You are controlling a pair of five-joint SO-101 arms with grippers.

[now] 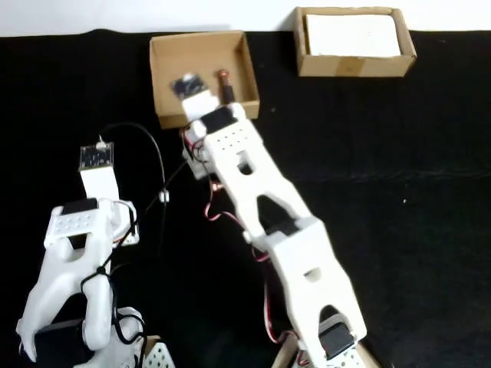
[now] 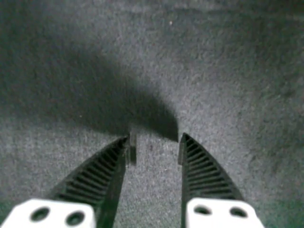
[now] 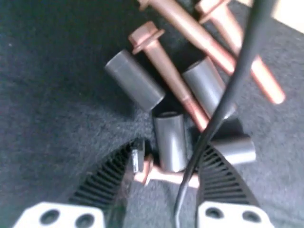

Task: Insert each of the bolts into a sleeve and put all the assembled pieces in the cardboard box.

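Under the spread right hand (image 3: 169,152) lies a bolt (image 3: 164,178) (sleeve (image 3: 170,140) just beside).

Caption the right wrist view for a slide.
Right claw open around a copper bolt, with grey sleeves and more bolts piled just beyond on black cloth.

A black cable (image 3: 223,109) runs across the pile and hides a strip of whatever it crosses. The bolt (image 3: 147,175) nearest the right pincer (image 3: 171,148) has its far end behind that cable. A long bolt (image 3: 190,31) and a second long bolt (image 3: 247,61) have their heads cut off by the picture's edge. One sleeve (image 3: 235,147) is half hidden.

From high up, the right arm (image 1: 253,176) covers part of the front wall of the cardboard box (image 1: 165,77). A brown piece (image 1: 224,83) inside is too small to tell if it wears a sleeve. A dark thing (image 1: 186,84) beside it is too blurry to name.
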